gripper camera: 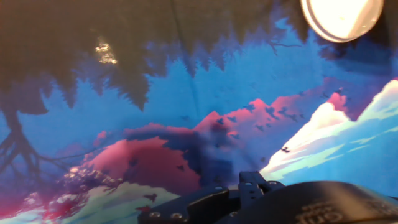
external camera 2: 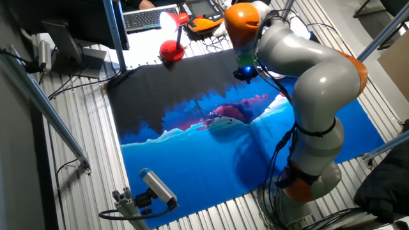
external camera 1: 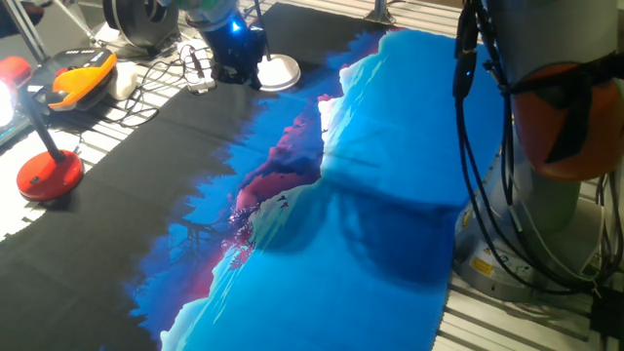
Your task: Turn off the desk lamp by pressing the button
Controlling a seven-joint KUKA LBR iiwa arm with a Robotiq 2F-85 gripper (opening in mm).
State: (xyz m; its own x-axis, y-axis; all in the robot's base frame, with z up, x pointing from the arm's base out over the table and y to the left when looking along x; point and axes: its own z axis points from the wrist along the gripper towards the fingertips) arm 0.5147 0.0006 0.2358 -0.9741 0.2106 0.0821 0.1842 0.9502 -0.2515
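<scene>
One relation decides your coming move: where the desk lamp's white disc base (external camera 1: 277, 72) sits against the gripper (external camera 1: 234, 60). In one fixed view, the gripper hangs at the far edge of the printed cloth (external camera 1: 341, 224), and the disc lies just beside it at about three o'clock, its left part hidden behind the black hand. Whether the hand touches the disc you cannot tell from there.

The hand view gives you the better bearing. The glowing round disc (gripper camera: 342, 17) sits at roughly one o'clock, cut off by the top edge, well off the camera's centre line. The camera is looking mostly at cloth, so judge that the hand is not yet lined up over the base. It would need to shift toward that one o'clock corner before any press. A round disc has no long axis to align to; only the button's spot matters, and no view shows you the button itself.

The other fixed view adds little here: the arm's orange and grey links (external camera 2: 307, 70) block much of the white base, and you see a blue light on the wrist. It does show the red-based lamp (external camera 2: 171, 39) at the cloth's far corner, well apart from the hand, so do not mistake it for your target.

As for the fingers, they are pressed together.
</scene>
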